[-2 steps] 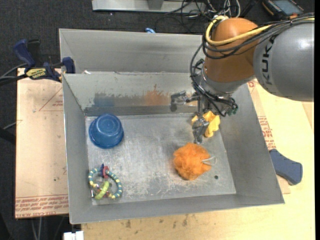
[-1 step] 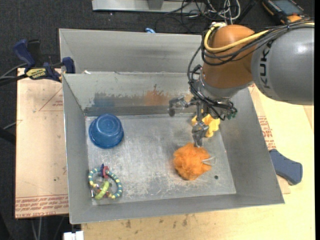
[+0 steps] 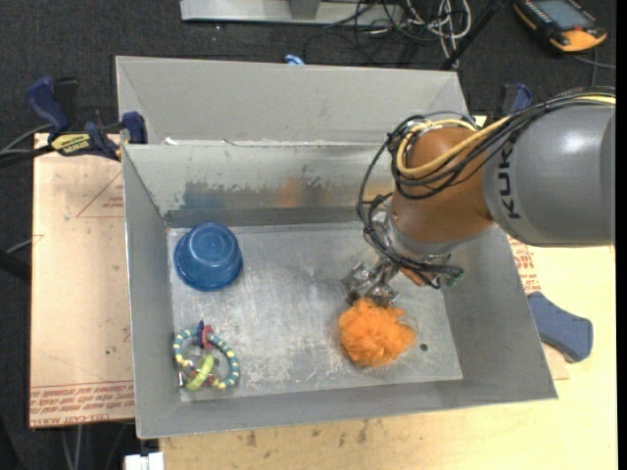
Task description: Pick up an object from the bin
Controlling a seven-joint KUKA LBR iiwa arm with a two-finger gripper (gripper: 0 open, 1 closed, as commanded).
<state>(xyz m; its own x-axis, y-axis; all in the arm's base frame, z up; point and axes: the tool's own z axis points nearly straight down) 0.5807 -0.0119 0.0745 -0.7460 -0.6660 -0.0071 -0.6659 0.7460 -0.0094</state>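
My gripper [image 3: 373, 284] hangs low in the right half of the bin, its metal fingertips just above the top edge of a fluffy orange ball [image 3: 376, 334]. The ball rests on the bin floor toward the front right and touches or nearly touches the fingertips. Nothing shows between the fingers, and their gap is too small to judge.
An upturned blue bowl [image 3: 208, 257] sits at the left of the bin floor. A ring of coloured beads [image 3: 206, 360] lies in the front left corner. The arm with its orange cover and cables reaches in from the right, over the back right part of the bin.
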